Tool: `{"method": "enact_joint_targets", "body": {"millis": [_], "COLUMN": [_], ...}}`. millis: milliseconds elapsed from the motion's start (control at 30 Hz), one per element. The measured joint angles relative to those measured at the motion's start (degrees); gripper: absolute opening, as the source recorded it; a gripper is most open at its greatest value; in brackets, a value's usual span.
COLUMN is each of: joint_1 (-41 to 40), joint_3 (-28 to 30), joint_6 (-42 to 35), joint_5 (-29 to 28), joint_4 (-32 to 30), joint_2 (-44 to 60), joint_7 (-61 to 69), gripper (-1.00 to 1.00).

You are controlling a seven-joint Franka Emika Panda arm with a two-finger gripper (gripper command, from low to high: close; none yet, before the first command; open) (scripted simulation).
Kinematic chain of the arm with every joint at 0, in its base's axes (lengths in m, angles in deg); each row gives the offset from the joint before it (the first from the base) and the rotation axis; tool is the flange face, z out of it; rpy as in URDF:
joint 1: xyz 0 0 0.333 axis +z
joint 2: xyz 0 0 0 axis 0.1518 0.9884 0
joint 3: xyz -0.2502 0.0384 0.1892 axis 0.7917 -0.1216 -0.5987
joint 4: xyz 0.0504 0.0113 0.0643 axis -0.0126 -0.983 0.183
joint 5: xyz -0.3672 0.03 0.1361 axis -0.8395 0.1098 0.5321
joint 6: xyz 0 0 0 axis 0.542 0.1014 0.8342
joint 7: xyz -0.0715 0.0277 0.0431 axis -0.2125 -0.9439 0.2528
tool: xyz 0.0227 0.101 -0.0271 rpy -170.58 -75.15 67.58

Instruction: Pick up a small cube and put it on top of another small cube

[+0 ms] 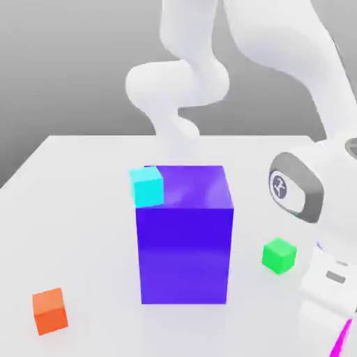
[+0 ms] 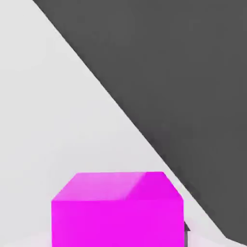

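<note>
Magenta cube (image 2: 118, 210) sits close under the hand camera on the white table (image 2: 58, 120), near its edge. Finger state: cannot tell. Exterior view: blue block (image 1: 185, 237) stands mid-table, cyan cube (image 1: 147, 187) at its near-left top corner; green cube (image 1: 279, 255) right of block; orange cube (image 1: 49, 311) near left.

I saw bright, even, soft light from above. The blue block (image 1: 185, 233) had a paler top and darker front, with a faint sheen on the table (image 1: 77, 230) below it. Shadows beside the block were weak. The pink cube (image 2: 118, 212) was lit flat and saturated, its top lighter. Edges stayed crisp, undistorted.
</note>
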Motion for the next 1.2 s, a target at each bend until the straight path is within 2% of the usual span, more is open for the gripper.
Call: {"method": "enact_joint_targets", "body": {"millis": [233,367,500,567,667,800,833,1033,1200], "joint_1": [0.28,3.94,6.33,6.83,5.65,4.82,4.97,5.19,7.67], "joint_3": [-6.99,-8.08,-8.54,-8.97,-9.58,-7.99,-7.36,-7.00,-7.00], "joint_6": [1.48,2.31,3.38,4.71,9.57,17.04,18.29,18.96,12.01], "joint_5": [7.48,10.90,11.90,11.15,7.68,-1.06,-2.94,-3.85,4.76], "joint_4": [-14.49,-22.78,-31.12,-34.14,-34.79,-34.62,-34.57,-34.55,-34.83], "joint_2": [-13.42,-21.07,-28.33,-29.93,-25.68,-17.64,-16.24,-15.54,-23.23], "joint_7": [11.69,17.79,22.20,23.04,21.02,14.99,13.68,13.05,19.06], "gripper": [-1.00,-1.00,-1.00,-1.00,-1.00,-1.00,1.00,1.00,1.00]}}
